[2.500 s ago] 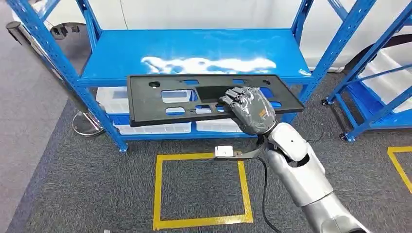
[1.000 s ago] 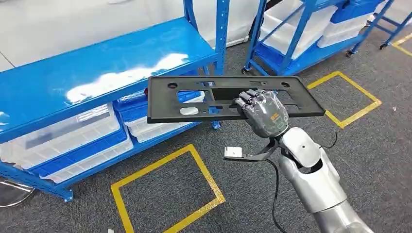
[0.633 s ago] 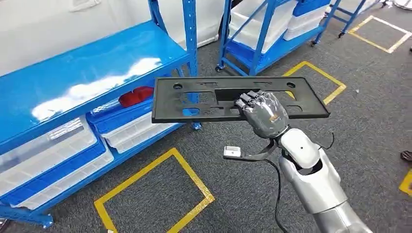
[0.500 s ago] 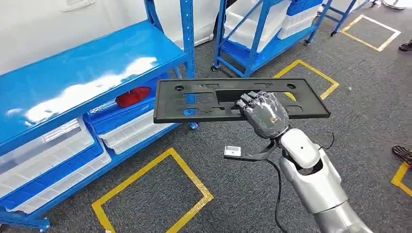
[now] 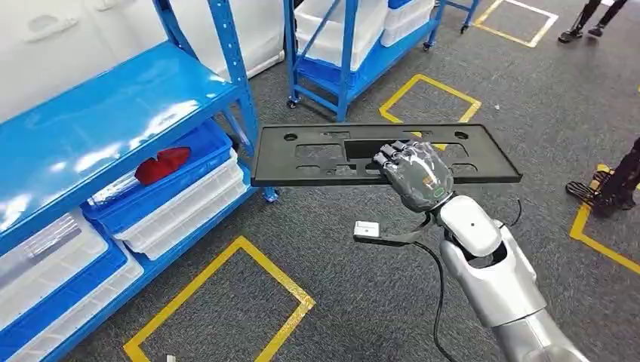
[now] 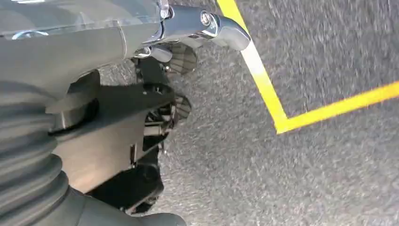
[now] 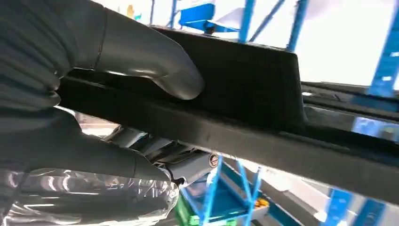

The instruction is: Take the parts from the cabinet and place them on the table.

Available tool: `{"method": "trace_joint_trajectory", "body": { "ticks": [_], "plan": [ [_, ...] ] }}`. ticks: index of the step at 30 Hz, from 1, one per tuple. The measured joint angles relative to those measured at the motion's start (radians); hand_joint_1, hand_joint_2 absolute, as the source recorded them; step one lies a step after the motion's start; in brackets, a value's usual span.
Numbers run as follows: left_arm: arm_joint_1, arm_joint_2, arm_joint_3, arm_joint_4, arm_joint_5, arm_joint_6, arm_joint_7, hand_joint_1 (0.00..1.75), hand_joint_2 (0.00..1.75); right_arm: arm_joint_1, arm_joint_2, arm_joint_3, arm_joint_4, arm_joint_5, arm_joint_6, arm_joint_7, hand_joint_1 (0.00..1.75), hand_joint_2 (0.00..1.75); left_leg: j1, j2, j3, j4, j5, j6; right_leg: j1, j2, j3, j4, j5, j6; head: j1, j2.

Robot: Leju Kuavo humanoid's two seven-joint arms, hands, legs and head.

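Observation:
A long black plastic panel with several cutouts hangs level in the air over the grey carpet, away from the blue rack. My right hand grips its near long edge a little right of the middle, fingers over the top. In the right wrist view the thumb presses on one face of the panel and the fingers wrap the other face. My left hand hangs over the carpet with nothing in it, fingers apart.
The blue shelf rack stands at left, with a blue bin holding a red item and white bins below. A second blue rack stands behind. Yellow taped squares mark the floor. A person's feet are at right.
The whole picture has swung: the rack has slid left and more floor markings and a person's feet have come in. My right hand still holds the panel.

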Motion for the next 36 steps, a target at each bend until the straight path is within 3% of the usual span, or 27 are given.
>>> {"method": "trace_joint_trajectory", "body": {
  "ticks": [1, 3, 4, 5, 6, 8, 9, 10, 13, 14, 15, 16, 18, 19, 20, 21, 22, 23, 24, 25, 28, 29, 31, 32, 34, 35, 36],
  "plan": [
    [0.002, 0.000, 0.000, 0.000, 0.002, 0.000, 0.000, 0.00, 1.75, -0.002, 0.000, 0.000, 0.002, 0.000, 0.001, 0.003, 1.75, 1.75, 0.001, -0.024, -0.028, 0.065, -0.038, -0.001, 0.000, 0.009, -0.001, 0.000, 0.001, -0.004, -0.001, 0.000],
    [0.008, 0.000, 0.000, 0.000, 0.003, 0.000, 0.000, 0.00, 1.75, 0.000, 0.002, 0.004, 0.005, 0.001, 0.001, 0.003, 1.75, 1.75, 0.002, -0.043, -0.101, 0.221, -0.103, -0.004, 0.002, 0.034, -0.002, 0.001, 0.001, -0.007, -0.002, 0.000],
    [0.009, 0.000, 0.000, 0.000, 0.003, 0.000, 0.000, 0.00, 1.75, 0.003, 0.002, 0.005, 0.006, 0.002, 0.001, 0.003, 1.75, 1.75, 0.002, -0.046, -0.129, 0.274, -0.111, -0.005, 0.002, 0.049, -0.002, 0.003, 0.001, -0.007, -0.003, 0.000],
    [0.009, 0.001, 0.000, 0.000, 0.005, 0.000, 0.000, 0.00, 1.75, 0.008, 0.002, 0.006, 0.007, 0.002, 0.001, 0.003, 1.75, 1.75, 0.002, -0.046, -0.130, 0.270, -0.092, -0.004, 0.002, 0.062, -0.001, 0.004, 0.001, -0.007, -0.003, 0.000],
    [0.009, 0.002, 0.000, 0.000, 0.005, 0.000, 0.000, 0.00, 1.75, 0.013, 0.002, 0.005, 0.007, 0.002, 0.001, 0.004, 1.75, 1.75, 0.002, -0.047, -0.112, 0.223, -0.055, -0.002, 0.002, 0.076, -0.001, 0.005, 0.000, -0.007, -0.003, 0.000],
    [0.008, 0.003, 0.001, 0.000, 0.007, 0.001, -0.002, 0.00, 1.75, 0.015, 0.002, 0.005, 0.007, 0.005, -0.001, 0.004, 1.75, 1.75, 0.006, -0.070, -0.039, 0.052, 0.040, 0.003, 0.001, 0.104, -0.001, 0.011, -0.002, -0.003, -0.003, 0.000],
    [0.009, 0.003, 0.001, 0.000, 0.007, 0.002, -0.003, 0.00, 1.75, 0.015, 0.002, 0.005, 0.007, 0.005, -0.001, 0.004, 1.75, 1.75, 0.010, -0.120, -0.015, -0.006, 0.051, 0.007, -0.001, 0.115, -0.005, 0.013, -0.003, 0.001, -0.002, 0.000],
    [0.012, 0.004, 0.002, 0.000, 0.007, 0.006, -0.004, 0.00, 1.75, 0.011, 0.002, 0.005, 0.010, 0.006, 0.000, 0.005, 1.75, 1.75, 0.016, -0.141, -0.008, -0.027, 0.045, 0.007, 0.002, 0.131, -0.013, 0.020, -0.001, 0.009, 0.001, 0.000],
    [0.009, 0.005, 0.002, 0.000, 0.007, 0.016, -0.005, 0.00, 1.75, 0.012, -0.001, 0.004, 0.015, 0.009, 0.000, 0.005, 1.75, 1.75, 0.007, -0.109, -0.010, -0.025, 0.050, 0.021, -0.009, 0.164, -0.022, 0.010, 0.012, 0.032, -0.001, 0.000],
    [0.008, 0.005, 0.002, 0.000, 0.005, 0.024, -0.005, 0.00, 1.75, 0.011, -0.004, 0.001, 0.017, 0.011, 0.000, 0.005, 1.75, 1.75, 0.014, -0.096, -0.005, -0.041, 0.059, 0.032, -0.006, 0.155, -0.023, 0.012, 0.010, 0.035, 0.000, 0.000],
    [0.006, 0.005, 0.002, 0.000, 0.003, 0.030, -0.004, 0.00, 1.75, 0.005, -0.003, 0.001, 0.019, 0.012, 0.000, 0.005, 1.75, 1.75, 0.012, -0.082, 0.000, -0.047, 0.063, 0.039, -0.001, 0.088, -0.031, 0.032, -0.007, 0.037, 0.004, 0.000],
    [0.006, 0.005, 0.002, 0.000, 0.003, 0.033, -0.004, 0.00, 1.75, -0.003, -0.003, 0.001, 0.022, 0.014, 0.001, 0.005, 1.75, 1.75, 0.009, -0.070, 0.000, -0.048, 0.063, 0.043, -0.001, 0.055, -0.057, 0.086, -0.042, 0.039, 0.006, 0.000],
    [0.008, 0.005, 0.002, 0.000, 0.000, 0.044, -0.009, 0.00, 1.75, -0.008, -0.003, 0.002, 0.026, 0.017, 0.003, 0.010, 1.75, 1.75, 0.004, -0.045, 0.000, -0.047, 0.062, 0.047, -0.007, 0.031, -0.132, 0.248, -0.112, 0.045, 0.006, 0.000],
    [0.008, 0.005, 0.002, 0.000, -0.003, 0.052, -0.010, 0.00, 1.75, -0.007, -0.004, 0.002, 0.029, 0.018, 0.004, 0.012, 1.75, 1.75, 0.003, -0.034, 0.000, -0.047, 0.061, 0.048, -0.009, 0.029, -0.157, 0.301, -0.124, 0.048, 0.006, 0.000],
    [0.008, 0.005, 0.001, 0.000, -0.005, 0.060, -0.011, 0.00, 1.75, -0.006, -0.004, 0.001, 0.032, 0.019, 0.005, 0.015, 1.75, 1.75, 0.003, -0.021, 0.000, -0.047, 0.060, 0.047, -0.012, 0.027, -0.161, 0.309, -0.117, 0.049, 0.006, 0.000],
    [0.007, 0.005, 0.001, 0.000, -0.005, 0.061, -0.011, 0.00, 1.75, -0.007, -0.004, 0.001, 0.036, 0.019, 0.007, 0.017, 1.75, 1.75, 0.003, -0.009, 0.001, -0.046, 0.059, 0.046, -0.013, 0.024, -0.140, 0.270, -0.090, 0.050, 0.006, 0.000],
    [0.006, 0.005, 0.001, 0.000, -0.005, 0.061, -0.011, 0.00, 1.75, -0.007, -0.006, 0.000, 0.036, 0.019, 0.007, 0.018, 1.75, 1.75, 0.003, 0.002, 0.001, -0.045, 0.056, 0.043, -0.013, 0.015, -0.099, 0.192, -0.050, 0.049, 0.006, 0.000],
    [0.006, 0.005, 0.001, 0.000, -0.005, 0.061, -0.011, 0.00, 1.75, -0.009, -0.007, -0.001, 0.036, 0.019, 0.007, 0.018, 1.75, 1.75, 0.003, 0.013, 0.004, -0.043, 0.053, 0.040, -0.013, -0.007, -0.046, 0.096, -0.011, 0.047, 0.006, 0.000],
    [0.006, 0.005, 0.001, 0.000, -0.005, 0.058, -0.006, 0.00, 1.75, -0.012, -0.010, -0.002, 0.036, 0.019, 0.008, 0.018, 1.75, 1.75, -0.001, 0.020, 0.007, -0.041, 0.049, 0.035, -0.008, -0.058, -0.008, 0.023, -0.003, 0.043, 0.006, 0.000],
    [0.006, 0.005, 0.001, 0.000, -0.005, 0.055, 0.000, 0.00, 1.75, -0.017, -0.010, -0.002, 0.036, 0.019, 0.009, 0.019, 1.75, 1.75, -0.009, 0.029, 0.005, -0.036, 0.044, 0.028, 0.006, -0.066, -0.004, 0.011, -0.008, 0.034, 0.007, 0.000],
    [0.004, 0.005, 0.002, 0.000, 0.004, 0.044, 0.018, 0.00, 1.75, -0.019, -0.017, -0.004, 0.038, 0.019, 0.015, 0.020, 1.75, 1.75, -0.008, 0.058, 0.012, -0.044, 0.042, 0.014, 0.009, -0.027, -0.013, 0.014, -0.007, 0.018, 0.004, 0.000],
    [0.002, 0.005, 0.002, 0.000, 0.004, 0.036, 0.021, 0.00, 1.75, -0.019, -0.019, -0.004, 0.037, 0.019, 0.018, 0.020, 1.75, 1.75, -0.009, 0.069, 0.016, -0.042, 0.037, 0.007, 0.004, -0.015, -0.009, 0.003, -0.003, 0.010, 0.005, 0.000],
    [0.001, 0.005, 0.002, 0.000, 0.006, 0.023, 0.025, 0.00, 1.75, -0.020, -0.020, -0.005, 0.038, 0.019, 0.019, 0.022, 1.75, 1.75, 0.000, -0.010, -0.006, 0.015, -0.008, 0.000, -0.002, 0.003, -0.002, -0.003, 0.001, 0.000, 0.002, 0.000],
    [0.003, 0.005, 0.002, 0.000, 0.007, 0.018, 0.026, 0.00, 1.75, -0.020, -0.020, -0.005, 0.038, 0.019, 0.019, 0.024, 1.75, 1.75, 0.001, -0.031, -0.042, 0.094, -0.050, -0.001, -0.002, 0.014, -0.002, -0.003, 0.001, -0.003, 0.002, 0.000],
    [0.008, 0.005, 0.002, 0.000, 0.011, 0.010, 0.030, 0.00, 1.75, -0.016, -0.020, -0.002, 0.038, 0.020, 0.020, 0.027, 1.75, 1.75, 0.001, -0.045, -0.117, 0.250, -0.108, -0.003, 0.002, 0.041, -0.002, -0.002, 0.001, -0.006, 0.001, 0.000],
    [0.008, 0.005, 0.003, 0.000, 0.013, 0.008, 0.031, 0.00, 1.75, -0.013, -0.020, -0.002, 0.038, 0.020, 0.021, 0.028, 1.75, 1.75, 0.001, -0.046, -0.133, 0.276, -0.103, -0.002, 0.002, 0.055, -0.002, -0.001, 0.001, -0.006, 0.002, 0.000],
    [0.008, 0.005, 0.003, 0.000, 0.016, 0.007, 0.032, 0.00, 1.75, -0.010, -0.020, -0.002, 0.039, 0.020, 0.022, 0.029, 1.75, 1.75, 0.001, -0.046, -0.124, 0.247, -0.071, 0.000, 0.002, 0.071, -0.002, 0.002, 0.001, -0.006, 0.001, 0.000]
  ]
}}
